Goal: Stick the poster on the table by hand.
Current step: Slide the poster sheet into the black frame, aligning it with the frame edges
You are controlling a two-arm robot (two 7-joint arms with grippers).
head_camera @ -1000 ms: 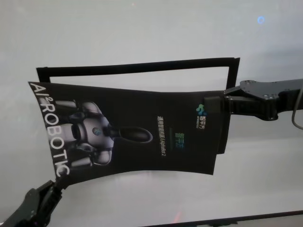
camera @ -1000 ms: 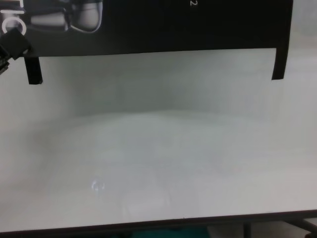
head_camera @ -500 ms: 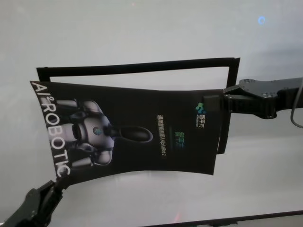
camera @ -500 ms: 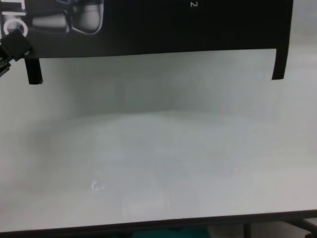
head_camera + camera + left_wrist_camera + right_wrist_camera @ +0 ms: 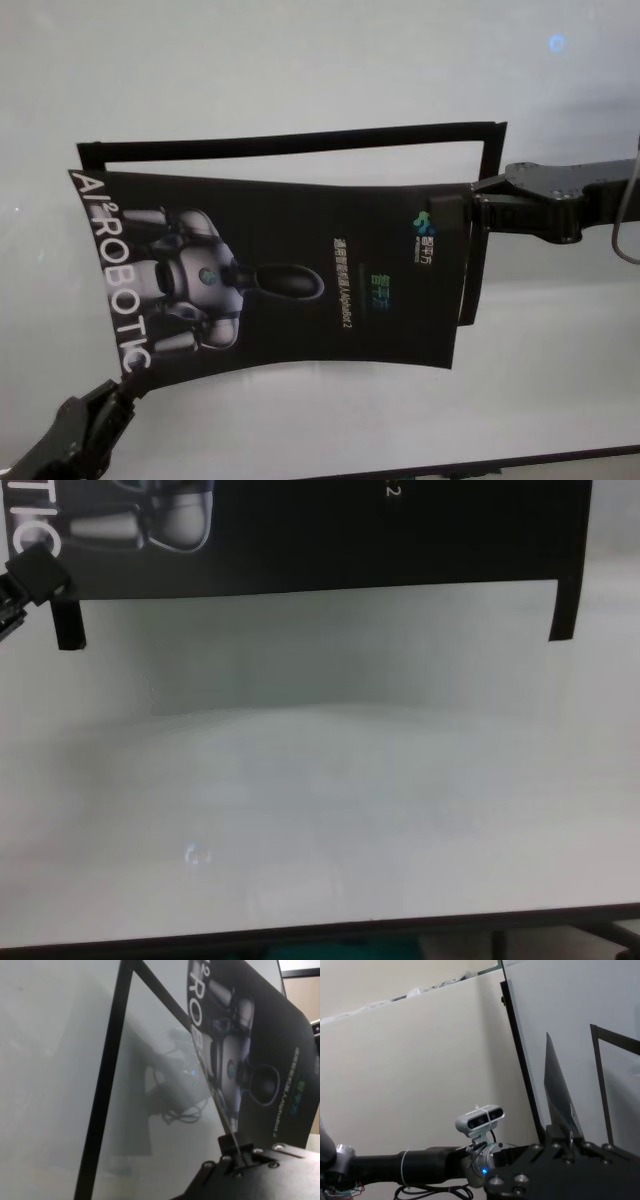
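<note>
Poster [image 5: 280,275] pinched taut at opposite edges by left gripper [image 5: 128,386] and right gripper [image 5: 452,215], apparently held above table [image 5: 300,70] for alignment within black strips [image 5: 300,142].

The left hand [image 5: 239,1157] pinches the lower edge of the poster [image 5: 265,1055], its dark bolted body filling the bottom of the picture. The glossy black sheet rises curved from the grip, showing white lettering and a grey-white robot picture. Beside it, a narrow black strip [image 5: 102,1095] lies across the pale surface [image 5: 45,1060], which mirrors dim shapes.
</note>
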